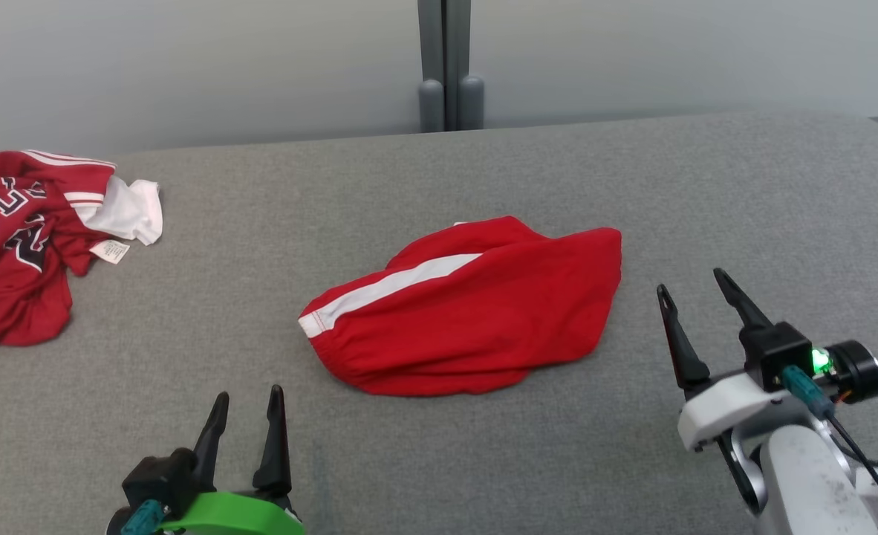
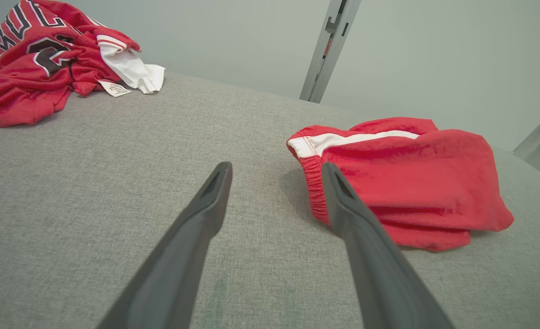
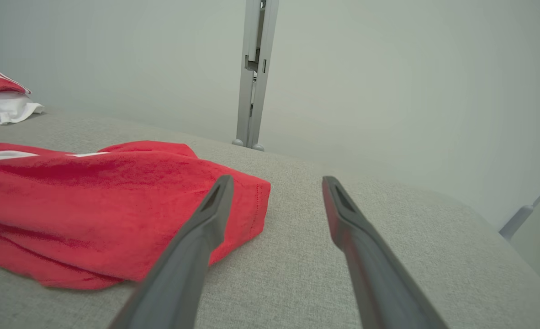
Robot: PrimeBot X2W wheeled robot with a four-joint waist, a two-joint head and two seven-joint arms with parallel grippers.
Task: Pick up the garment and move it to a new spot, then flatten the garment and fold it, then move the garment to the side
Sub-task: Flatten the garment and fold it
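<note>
A big gray tabletop (image 1: 439, 461) covered in soft, rough cloth spreads across the lower part of the head view, and its far edge curves round near the upper right corner. Behind it stands a plain, pale gray wall (image 1: 186, 67), smooth all over, lit by soft, even light that makes only faint shadows. At the top middle a gray metal post (image 1: 445, 59) runs up the wall with two little round pegs at its foot, just behind the far edge of the tabletop, and in the right wrist view another gray post (image 3: 523, 212) slants at the lower right edge.
</note>
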